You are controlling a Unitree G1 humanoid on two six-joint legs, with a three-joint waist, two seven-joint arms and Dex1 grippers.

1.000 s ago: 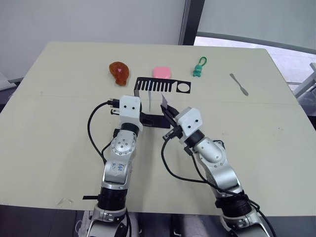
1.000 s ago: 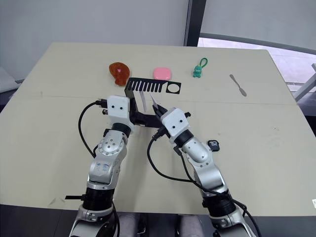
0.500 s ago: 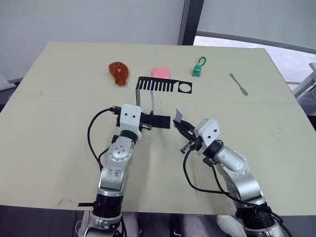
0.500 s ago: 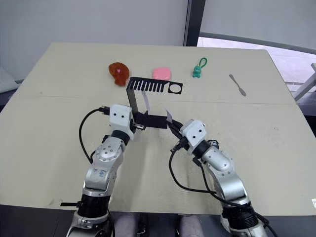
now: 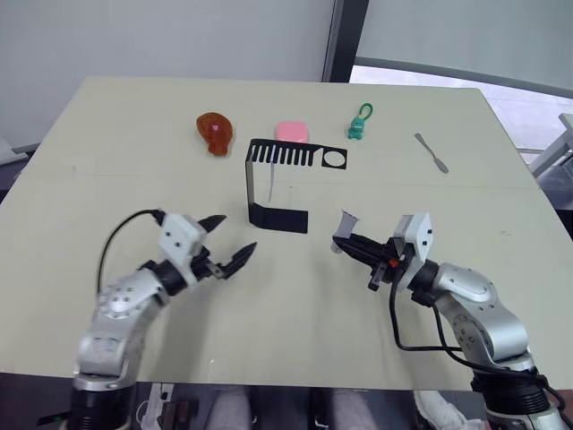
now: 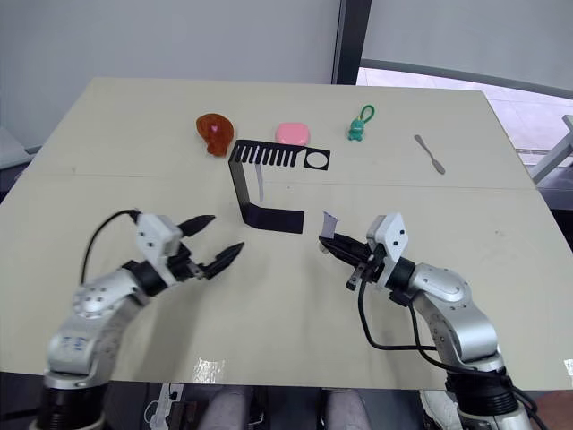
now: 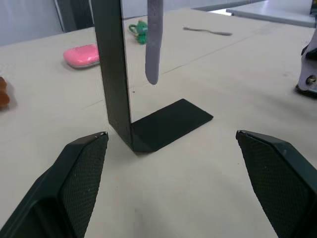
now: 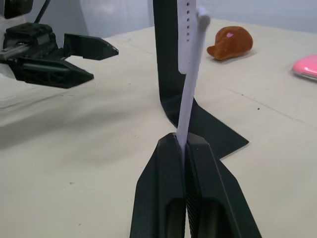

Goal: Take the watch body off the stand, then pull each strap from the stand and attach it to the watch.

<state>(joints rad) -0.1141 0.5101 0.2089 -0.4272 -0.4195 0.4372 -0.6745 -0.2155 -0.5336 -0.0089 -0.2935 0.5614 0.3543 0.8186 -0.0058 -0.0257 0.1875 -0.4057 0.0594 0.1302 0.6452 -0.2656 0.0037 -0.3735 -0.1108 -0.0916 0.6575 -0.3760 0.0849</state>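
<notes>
The black stand (image 5: 250,184) is upright at mid-table, its comb top (image 5: 295,154) over the flat base (image 5: 279,218). One pale strap (image 7: 153,44) still hangs from the comb beside the upright. My left gripper (image 5: 237,233) is open, low over the table to the left of the base and touching nothing. To the right of the base, my right gripper (image 5: 339,240) is shut on the other strap (image 8: 190,74), which sticks up from the fingertips. The watch body is hidden.
Along the far side lie a brown drumstick toy (image 5: 216,132), a pink oval piece (image 5: 292,132), a green keychain figure (image 5: 359,124) and a grey spatula (image 5: 433,153). The table's near edge runs just below both arms.
My left gripper let go of the stand's base, opened and drew back to the near left. My right gripper pulled one strap off the stand, away to the right.
</notes>
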